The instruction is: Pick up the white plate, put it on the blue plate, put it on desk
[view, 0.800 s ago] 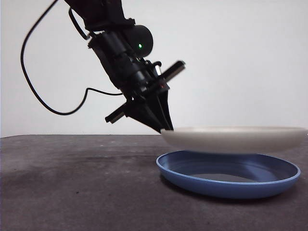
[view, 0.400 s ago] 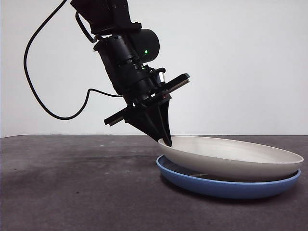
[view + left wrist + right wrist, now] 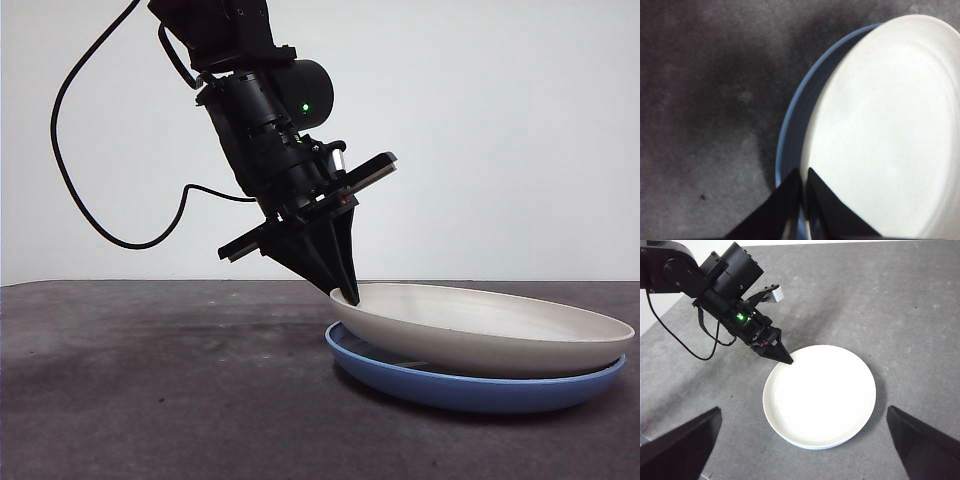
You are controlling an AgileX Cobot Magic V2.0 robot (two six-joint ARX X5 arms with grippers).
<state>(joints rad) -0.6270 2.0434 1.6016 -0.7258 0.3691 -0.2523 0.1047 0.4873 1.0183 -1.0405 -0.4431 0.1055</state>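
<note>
The white plate (image 3: 480, 325) lies on the blue plate (image 3: 470, 392), tilted, with its left rim raised. My left gripper (image 3: 345, 292) is shut on that raised rim. In the left wrist view its jaws (image 3: 803, 175) pinch the edge of the white plate (image 3: 885, 135), and the blue plate (image 3: 790, 135) shows as a crescent beside it. In the right wrist view the white plate (image 3: 820, 395) covers the blue one, with the left gripper (image 3: 789, 361) at its rim. My right gripper (image 3: 804, 411) is open and empty, high above the plates.
The dark speckled desk (image 3: 150, 380) spreads wide to the left of the plates. The left arm's black cable (image 3: 90, 215) hangs behind it. The desk's far edge (image 3: 805, 244) shows in the right wrist view.
The left gripper has lowered the white plate from level above the blue plate down onto it, now tilted. It has barely moved in the last half second.
</note>
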